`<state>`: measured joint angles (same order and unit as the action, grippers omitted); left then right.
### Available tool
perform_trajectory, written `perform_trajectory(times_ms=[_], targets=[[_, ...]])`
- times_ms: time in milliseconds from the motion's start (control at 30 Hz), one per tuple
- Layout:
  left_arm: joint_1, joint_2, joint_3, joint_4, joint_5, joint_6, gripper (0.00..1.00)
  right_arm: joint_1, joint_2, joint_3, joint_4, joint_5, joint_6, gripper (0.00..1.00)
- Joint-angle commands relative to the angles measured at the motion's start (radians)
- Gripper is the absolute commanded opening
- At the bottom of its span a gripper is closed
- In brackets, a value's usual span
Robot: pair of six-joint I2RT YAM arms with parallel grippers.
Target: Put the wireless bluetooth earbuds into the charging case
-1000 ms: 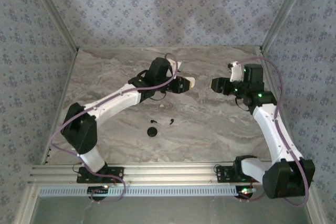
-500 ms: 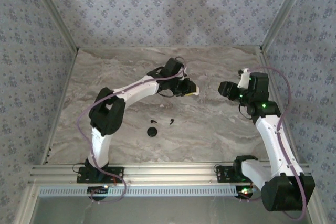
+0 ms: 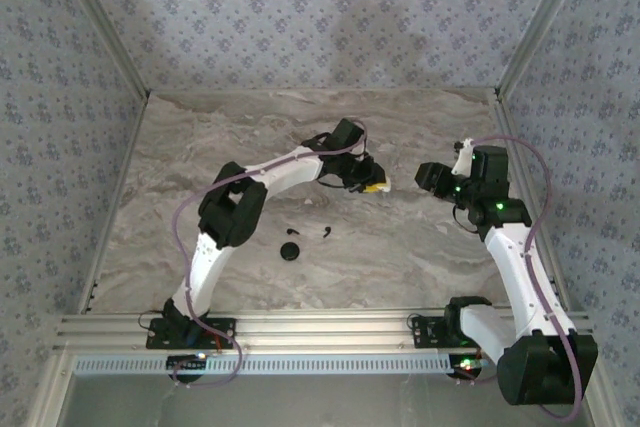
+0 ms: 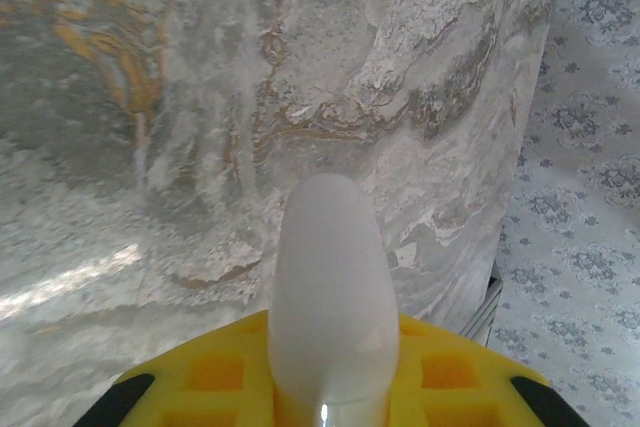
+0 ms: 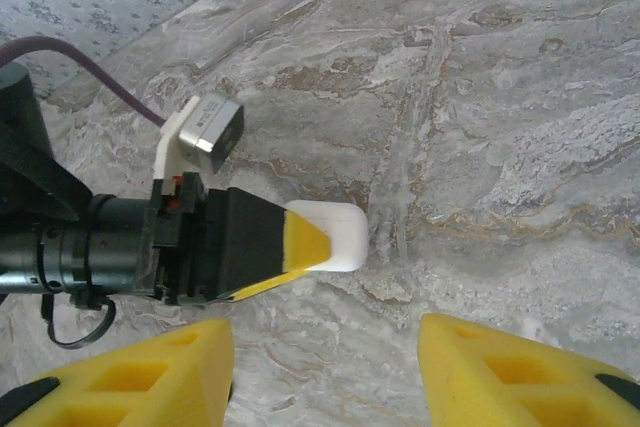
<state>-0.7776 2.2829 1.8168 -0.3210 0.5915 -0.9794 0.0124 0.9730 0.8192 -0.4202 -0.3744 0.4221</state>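
My left gripper is shut on the white charging case, holding it over the middle right of the marble table. In the left wrist view the case juts forward, rounded and closed, from between the yellow pads. My right gripper faces it from the right, open and holding nothing. In the right wrist view the case sits in the left gripper, ahead of my right gripper and its wide-apart yellow fingers. Two tiny black earbuds lie on the table nearer the bases.
A small dark round object lies just below the left earbud. Patterned walls enclose the table on three sides, with metal rails at the corners. An aluminium bar runs along the near edge.
The left arm has swung right, carrying the case closer to the right gripper. The right gripper has drawn back slightly to the right. The earbuds have not moved.
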Motion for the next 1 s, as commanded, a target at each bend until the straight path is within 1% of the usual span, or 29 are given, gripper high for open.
perform_trajectory(times_ms=[0, 233, 533, 900, 967], targets=[[-0.015, 0.049, 0.068, -0.031, 0.037, -0.024, 0.16, -0.005, -0.017, -0.009, 0.011, -0.023, 0.038, 0.53], [-0.025, 0.124, 0.172, -0.09, 0.038, -0.022, 0.18, -0.006, -0.038, -0.018, 0.018, -0.012, 0.057, 0.53], [-0.034, 0.147, 0.186, -0.111, 0.015, -0.036, 0.19, -0.005, -0.043, -0.013, 0.032, -0.029, 0.074, 0.52], [-0.037, 0.158, 0.185, -0.16, -0.012, -0.042, 0.24, -0.005, -0.072, -0.01, 0.006, -0.014, 0.074, 0.53], [-0.037, 0.159, 0.185, -0.174, -0.018, -0.041, 0.26, -0.005, -0.08, -0.011, 0.004, -0.009, 0.077, 0.53]])
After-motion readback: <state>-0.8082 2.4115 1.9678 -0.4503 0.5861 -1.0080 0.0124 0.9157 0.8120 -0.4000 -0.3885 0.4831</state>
